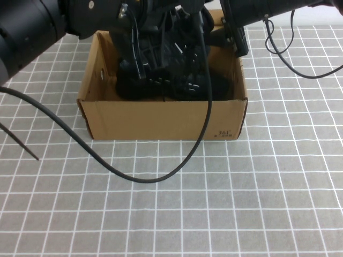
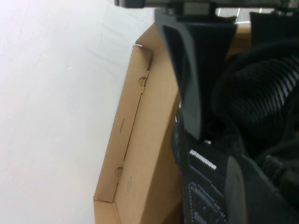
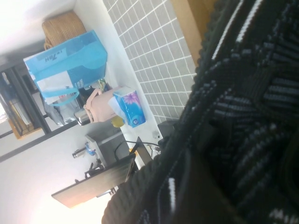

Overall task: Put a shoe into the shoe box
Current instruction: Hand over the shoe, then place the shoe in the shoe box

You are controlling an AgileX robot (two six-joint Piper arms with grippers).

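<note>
The brown cardboard shoe box (image 1: 161, 115) stands open at the far middle of the table, with a small black print on its front right corner. Black knit shoes (image 1: 161, 80) with white dashes lie inside it. Both arms reach over the box. My left gripper (image 1: 140, 69) is above the box's middle, shut on the shoe's (image 2: 201, 186) knit side, with one finger (image 2: 187, 70) above it; the box wall (image 2: 135, 154) is beside it. My right gripper (image 1: 190, 69) is above the box too, pressed close against the shoe (image 3: 243, 107), which fills the right part of its wrist view.
A black cable (image 1: 144, 179) loops across the grey gridded table cover (image 1: 241, 203) in front of the box. Another cable (image 1: 300, 69) hangs at the far right. Beyond the table, the right wrist view shows a blue bag (image 3: 65, 60) and a tissue pack (image 3: 128, 105).
</note>
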